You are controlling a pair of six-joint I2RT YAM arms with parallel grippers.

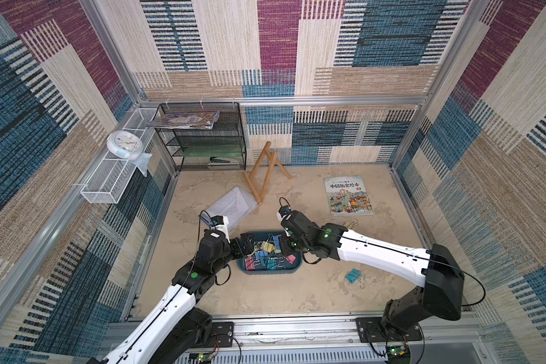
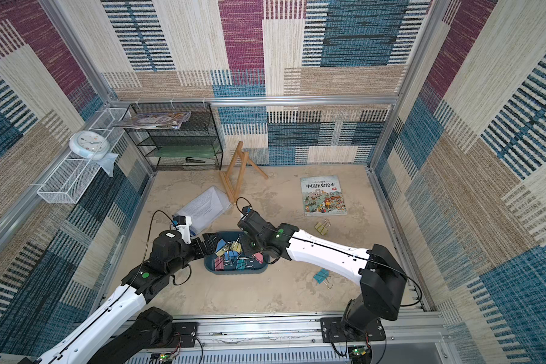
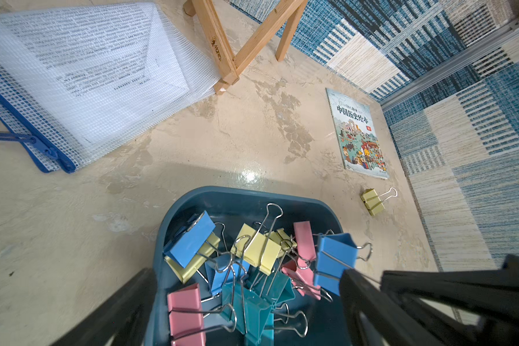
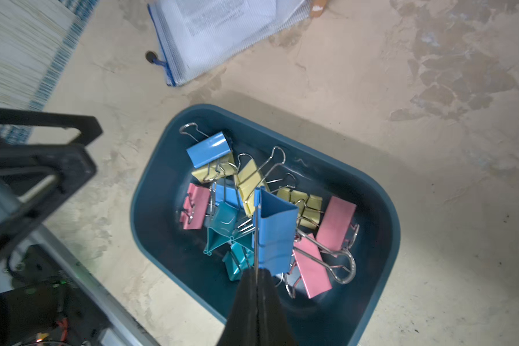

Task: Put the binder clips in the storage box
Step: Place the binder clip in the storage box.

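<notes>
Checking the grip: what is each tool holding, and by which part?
Right tool pinches a blue binder clip by its wire handle; left tool holds nothing.

Left end effector (image 3: 249,274) agape; right end effector (image 4: 256,273) clamped.

Storage box (image 1: 267,273), left end: my left claw (image 1: 244,249) blocked it.
Right end: my right claw (image 4: 256,274), blue clip (image 4: 277,233) dangling.
Near side: tabletop (image 1: 265,299) lay bare.
Far side: pouch (image 1: 232,205), easel (image 1: 262,176) crowded in.
</notes>
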